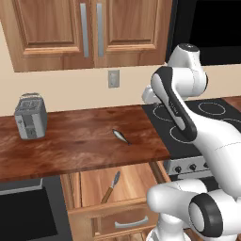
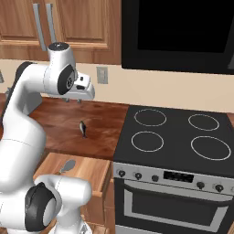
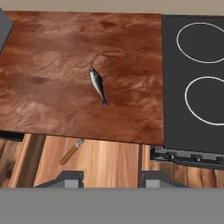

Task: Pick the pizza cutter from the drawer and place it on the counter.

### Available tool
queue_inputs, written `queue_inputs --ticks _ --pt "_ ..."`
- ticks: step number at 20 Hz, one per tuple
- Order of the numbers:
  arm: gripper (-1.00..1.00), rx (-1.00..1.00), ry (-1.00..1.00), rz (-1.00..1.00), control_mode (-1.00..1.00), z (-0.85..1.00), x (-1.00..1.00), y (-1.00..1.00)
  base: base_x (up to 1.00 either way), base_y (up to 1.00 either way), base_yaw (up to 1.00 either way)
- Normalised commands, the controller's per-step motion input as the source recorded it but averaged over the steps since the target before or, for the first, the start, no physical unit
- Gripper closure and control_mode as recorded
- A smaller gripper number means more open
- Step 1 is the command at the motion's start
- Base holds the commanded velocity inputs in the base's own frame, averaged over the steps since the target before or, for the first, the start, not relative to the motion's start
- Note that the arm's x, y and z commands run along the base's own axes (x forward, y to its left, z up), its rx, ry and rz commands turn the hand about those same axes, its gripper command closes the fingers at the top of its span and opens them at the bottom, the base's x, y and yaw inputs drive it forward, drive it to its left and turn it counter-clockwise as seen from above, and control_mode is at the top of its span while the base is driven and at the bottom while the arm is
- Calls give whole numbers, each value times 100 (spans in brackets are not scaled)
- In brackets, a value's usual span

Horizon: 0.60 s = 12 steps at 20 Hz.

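Well, found the pizza cutter [image 1: 112, 186] lying flat on the wood floor of the open drawer [image 1: 136, 181], just below the front edge of the bench [image 1: 80, 141]; round grey end toward the bench, brown handle toward the drawer front.

Needed, as a guess, to drop low into the drawer; best to turn the wrist so the two tips stood on either side of the slim handle, not along it; best to grab the handle near its middle, since the thin disc looked hard to pinch; had to go slow by the bench edge so as not to bump it; had to leave the little silver fish [image 1: 121, 136] alone, out on the bench and well apart from the cutter; after that, straight up, clear of the drawer wall, and down onto bare brown wood, away from the fish, the toaster [image 1: 30, 115] and the black stovetop [image 1: 207, 117].

Hung high near the front edge of the bench, well out from the back wall; bent sharply at the elbow, with the hand turned to look down over the bench and the drawer; held the pincer [image 3: 110, 179] apart, with nothing between its tips; not yet anywhere near the cutter.
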Motion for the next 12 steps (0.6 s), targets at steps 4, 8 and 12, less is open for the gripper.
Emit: queue_inputs --ticks 4,8,12 --pt "-100 0 0 0 100 0 0 0 0 -2 0" --pt "-100 0 0 0 100 0 0 0 -18 15 -5" --pt "-100 0 0 0 100 0 0 0 -26 47 -16"
